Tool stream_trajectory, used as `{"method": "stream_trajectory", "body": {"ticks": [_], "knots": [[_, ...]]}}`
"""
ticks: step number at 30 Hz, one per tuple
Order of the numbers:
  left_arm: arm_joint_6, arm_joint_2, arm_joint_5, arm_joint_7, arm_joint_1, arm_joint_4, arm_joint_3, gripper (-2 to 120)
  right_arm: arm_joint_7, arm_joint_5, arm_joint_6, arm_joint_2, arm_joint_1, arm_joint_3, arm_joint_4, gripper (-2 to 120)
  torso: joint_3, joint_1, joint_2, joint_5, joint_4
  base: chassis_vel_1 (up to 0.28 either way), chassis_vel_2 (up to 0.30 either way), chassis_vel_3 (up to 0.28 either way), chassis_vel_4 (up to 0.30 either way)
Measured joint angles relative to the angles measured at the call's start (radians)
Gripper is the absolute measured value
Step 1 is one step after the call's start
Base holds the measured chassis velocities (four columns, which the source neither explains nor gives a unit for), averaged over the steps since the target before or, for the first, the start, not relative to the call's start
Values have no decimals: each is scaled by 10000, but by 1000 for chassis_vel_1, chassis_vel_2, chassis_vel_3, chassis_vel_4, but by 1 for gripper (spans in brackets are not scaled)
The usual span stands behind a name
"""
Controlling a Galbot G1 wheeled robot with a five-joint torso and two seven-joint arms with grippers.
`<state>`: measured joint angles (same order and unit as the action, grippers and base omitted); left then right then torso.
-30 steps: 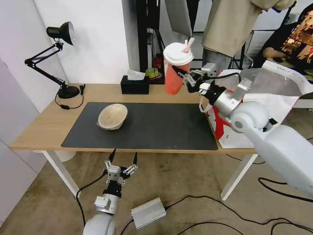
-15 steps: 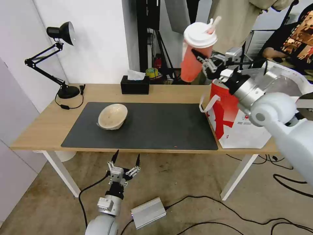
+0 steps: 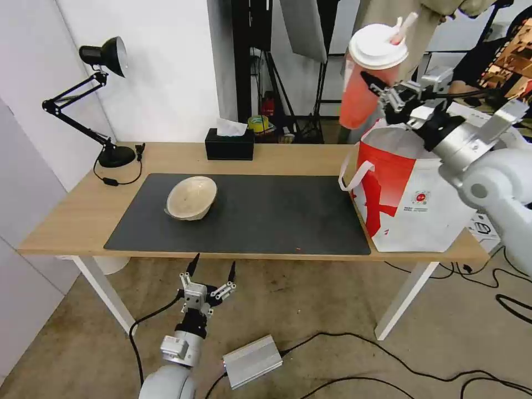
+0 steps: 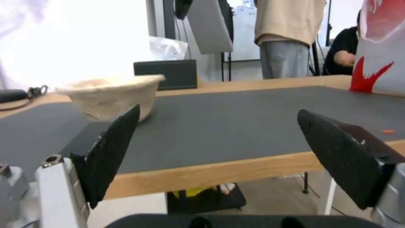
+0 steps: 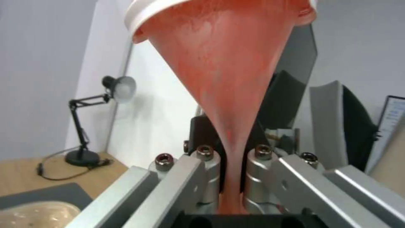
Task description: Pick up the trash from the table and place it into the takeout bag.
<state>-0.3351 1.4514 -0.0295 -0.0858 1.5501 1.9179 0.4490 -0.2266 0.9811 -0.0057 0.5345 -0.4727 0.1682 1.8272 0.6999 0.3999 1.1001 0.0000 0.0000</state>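
Right end effector (image 3: 382, 94): clamped on the one red drink cup with white lid and straw (image 3: 370, 75), up in the air just above the rear left corner of the bag's mouth. In the right wrist view the cup (image 5: 227, 63) runs down between the closed fingers (image 5: 202, 177), so yeah, it's got a firm pinch on it.

Cup: tilted a bit, lid up, straw poking out toward the back. Not touching the bag or the counter.

Takeout bag (image 3: 410, 199): one big white and red insulated tote with a small round red logo, standing upright on the right end of the counter, mouth open, a white strap handle hanging off its left side. It also shows at the edge of the left wrist view (image 4: 379, 47).

Beige bowl (image 3: 191, 198): one paper-pulp bowl, sitting tilted on the left part of the dark grey mat (image 3: 266, 216), well apart from the bag. Same bowl from the left wrist camera (image 4: 112, 95).

Counter (image 3: 72, 210): one long light wooden top with white legs, mat across the middle.

Left end effector (image 3: 212, 271): hanging low in front of the counter's near edge, about level with the top, fingers spread wide open and holding nothing. You can see the two black pads (image 4: 109, 152) splayed apart in its own camera.

Other stuff: one black desk lamp (image 3: 100, 94) at the back left corner, one black tissue box (image 3: 229, 145) along the back edge.
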Motion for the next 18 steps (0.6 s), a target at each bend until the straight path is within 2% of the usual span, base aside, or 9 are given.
{"method": "stream_trajectory", "body": {"ticks": [9, 18], "knots": [[39, 52, -34, -4, 420, 607, 271, 100, -30, -209, -105, -339, -627, 584, 66, 3, 0, 0, 0, 1, 1, 0, 0, 0, 0], [54, 43, -30, -8, 594, 832, 360, 100, -129, -364, -118, -766, -678, 772, -100, 3, 1, 0, -1, 0, 0, 0, 0, 0, 0]]}}
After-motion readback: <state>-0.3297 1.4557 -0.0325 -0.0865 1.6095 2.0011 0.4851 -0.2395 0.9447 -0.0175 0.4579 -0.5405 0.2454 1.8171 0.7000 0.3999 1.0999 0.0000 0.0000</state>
